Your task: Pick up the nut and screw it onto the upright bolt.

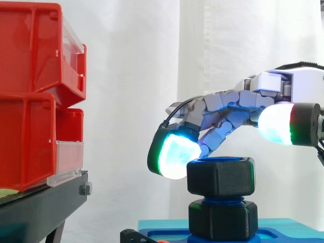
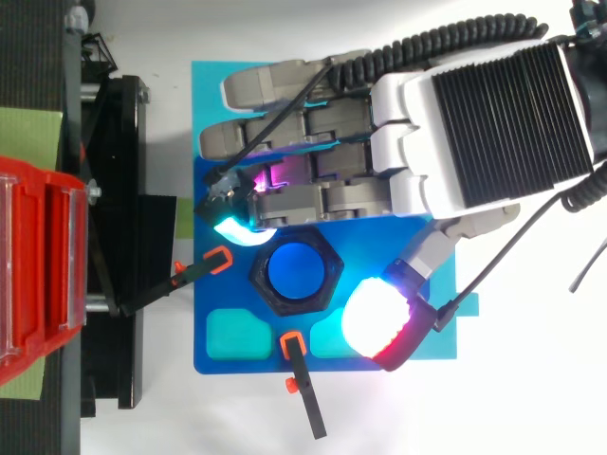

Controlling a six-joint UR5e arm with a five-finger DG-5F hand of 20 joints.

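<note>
The black hex nut (image 1: 220, 177) sits on the upright blue bolt (image 2: 295, 270), whose round top shows through the nut's bore from above. Beneath it, blue thread shows in a narrow gap above a second black hex piece (image 1: 223, 220) at the bolt's foot. The bolt stands on a blue base plate (image 2: 213, 133) that lies on a teal board, with two black clamps with orange tips, one (image 2: 204, 270) at the plate's left edge and one (image 2: 302, 384) at its near edge. The hand (image 2: 455, 133) reaches in from the right above the plate, its fingers bent downward in a loose curve. One glowing green-white fingertip (image 1: 174, 154) touches the nut's upper left edge, while the thumb pad (image 2: 377, 318) stands to the near right of the nut and higher than its top face, apart from it. So the hand is spread rather than closed, with nothing pinched. At the left, two red bins (image 1: 30, 101) with clear front panels are stacked on the black stand (image 1: 45, 202), well apart from the bolt; what lies inside them cannot be told.
</note>
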